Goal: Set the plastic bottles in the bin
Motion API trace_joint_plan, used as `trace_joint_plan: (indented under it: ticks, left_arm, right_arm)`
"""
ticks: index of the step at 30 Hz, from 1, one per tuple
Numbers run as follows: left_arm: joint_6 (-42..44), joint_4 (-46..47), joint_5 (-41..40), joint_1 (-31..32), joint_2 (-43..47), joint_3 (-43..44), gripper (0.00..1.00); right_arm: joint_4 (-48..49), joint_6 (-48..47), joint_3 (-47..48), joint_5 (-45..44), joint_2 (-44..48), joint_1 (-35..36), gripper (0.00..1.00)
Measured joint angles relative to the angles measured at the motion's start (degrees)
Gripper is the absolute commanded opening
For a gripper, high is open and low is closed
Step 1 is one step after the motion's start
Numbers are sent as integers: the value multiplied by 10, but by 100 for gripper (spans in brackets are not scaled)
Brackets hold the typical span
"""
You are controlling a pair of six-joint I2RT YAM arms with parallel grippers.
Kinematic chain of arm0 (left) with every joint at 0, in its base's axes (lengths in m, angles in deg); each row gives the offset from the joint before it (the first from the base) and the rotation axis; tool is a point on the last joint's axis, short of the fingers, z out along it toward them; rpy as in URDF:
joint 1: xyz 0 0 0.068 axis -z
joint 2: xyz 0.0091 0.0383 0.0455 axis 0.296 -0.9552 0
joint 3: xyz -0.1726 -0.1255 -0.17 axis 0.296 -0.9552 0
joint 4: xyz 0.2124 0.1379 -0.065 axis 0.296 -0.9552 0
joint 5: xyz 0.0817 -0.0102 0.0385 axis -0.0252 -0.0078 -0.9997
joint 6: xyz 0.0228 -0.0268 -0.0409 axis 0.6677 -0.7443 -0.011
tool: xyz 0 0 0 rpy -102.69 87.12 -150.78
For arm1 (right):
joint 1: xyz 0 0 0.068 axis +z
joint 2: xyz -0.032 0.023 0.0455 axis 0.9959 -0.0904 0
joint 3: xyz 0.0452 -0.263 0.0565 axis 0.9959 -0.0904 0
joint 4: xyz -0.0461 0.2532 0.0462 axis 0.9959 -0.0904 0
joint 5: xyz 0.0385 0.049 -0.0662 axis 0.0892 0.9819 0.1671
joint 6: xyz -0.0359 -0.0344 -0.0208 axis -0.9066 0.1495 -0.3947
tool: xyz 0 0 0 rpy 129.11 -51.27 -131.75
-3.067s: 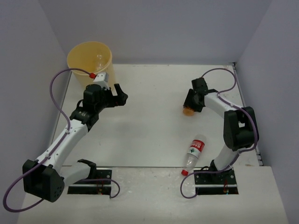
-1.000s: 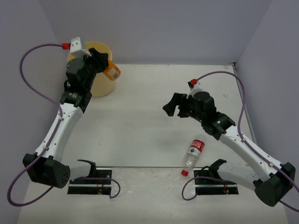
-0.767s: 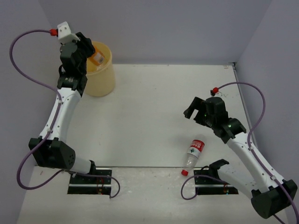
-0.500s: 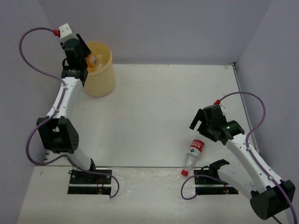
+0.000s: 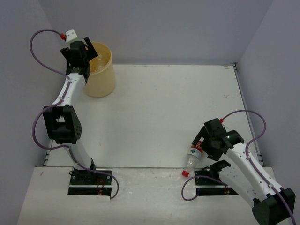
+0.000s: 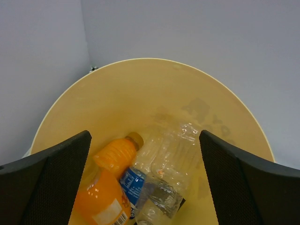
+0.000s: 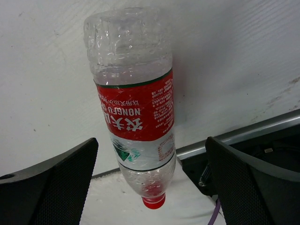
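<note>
The bin (image 5: 102, 83) is a pale-yellow bucket at the table's far left corner. My left gripper (image 5: 83, 50) hovers open above its left rim, holding nothing. In the left wrist view the left gripper (image 6: 146, 187) looks down past the bin rim (image 6: 150, 60) at two orange bottles (image 6: 116, 153), a blue-labelled bottle (image 6: 133, 181) and clear bottles (image 6: 177, 154) lying inside. A clear bottle with a red-white label (image 5: 193, 157) lies near the table's front edge, red cap toward me. My right gripper (image 5: 202, 143) is open just above it. The right gripper (image 7: 152, 183) has one finger on either side of the bottle (image 7: 136, 112).
A metal rail (image 7: 243, 133) and the black base plate (image 5: 216, 185) of the right arm lie near the bottle's cap. Grey walls enclose the table on the left, back and right. Purple cables (image 5: 40, 35) loop off both arms.
The left gripper swung over the bin and opened, and its orange bottle now lies inside. The right arm came toward the front edge, over the red-labelled bottle.
</note>
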Motion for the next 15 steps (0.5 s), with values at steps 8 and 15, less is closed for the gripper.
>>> trace_joint_plan:
  ticks: [8,15]
  left_arm:
    - [-32,-9,110,0,47,1,100]
    - [-63,-8,240,0,148,-31,100]
  right_arm:
    - [68,1,-30,31,-52,0,99]
    - [127,-2,-38,41,-113,18,88]
